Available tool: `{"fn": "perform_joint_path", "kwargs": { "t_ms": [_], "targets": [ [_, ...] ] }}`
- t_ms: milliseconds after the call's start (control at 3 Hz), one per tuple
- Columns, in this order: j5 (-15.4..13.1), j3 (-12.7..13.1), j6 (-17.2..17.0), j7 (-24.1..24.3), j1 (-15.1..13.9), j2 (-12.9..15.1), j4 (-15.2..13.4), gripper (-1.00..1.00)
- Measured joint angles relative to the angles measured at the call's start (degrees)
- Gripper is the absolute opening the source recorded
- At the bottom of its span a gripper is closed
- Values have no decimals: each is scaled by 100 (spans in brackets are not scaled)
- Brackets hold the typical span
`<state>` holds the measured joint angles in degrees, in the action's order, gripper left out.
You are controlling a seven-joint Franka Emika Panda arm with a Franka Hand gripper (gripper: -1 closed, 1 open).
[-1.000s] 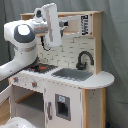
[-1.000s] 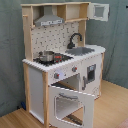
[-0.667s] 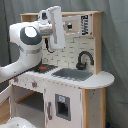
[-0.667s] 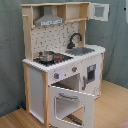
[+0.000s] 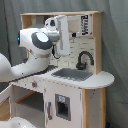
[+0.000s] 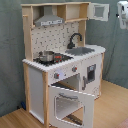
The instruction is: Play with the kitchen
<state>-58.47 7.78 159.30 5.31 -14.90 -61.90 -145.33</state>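
Observation:
The kitchen (image 5: 75, 92) (image 6: 37, 82) is a tall toy of pale wood and white panels. It has a dotted backboard (image 6: 52, 37), a grey hood (image 6: 49, 20), a black faucet (image 5: 84, 59) (image 6: 75, 39) and a sink (image 5: 72, 74) (image 6: 82, 50). A small metal pot (image 6: 46, 56) sits on the stove (image 6: 59, 58). The oven door (image 6: 70, 102) hangs open, swung out sideways. My white arm reaches in from the first exterior view's left. My gripper (image 5: 63, 51) hangs in front of the backboard, above the sink and left of the faucet. A white part of the arm (image 6: 122, 11) shows at the second exterior view's top right edge.
A small upper cabinet door (image 6: 100, 11) stands open at the second exterior view's top right. A grey curtain (image 6: 10, 50) hangs behind the kitchen, which stands on a wooden floor (image 6: 112, 107). Another white rounded part (image 5: 15, 122) lies at the first exterior view's bottom left.
My arm has swung toward the first exterior view's right, closer to the faucet. It now enters the second exterior view's top right corner, where it was absent before.

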Motion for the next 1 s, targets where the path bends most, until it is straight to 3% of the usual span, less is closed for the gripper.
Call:
{"fn": "perform_joint_path", "kwargs": {
  "t_ms": [333, 1000],
  "targets": [
    [5, 179, 248, 40, 9, 478, 183, -100],
    [190, 869, 303, 146, 34, 1177, 836, -100]
  ]
}}
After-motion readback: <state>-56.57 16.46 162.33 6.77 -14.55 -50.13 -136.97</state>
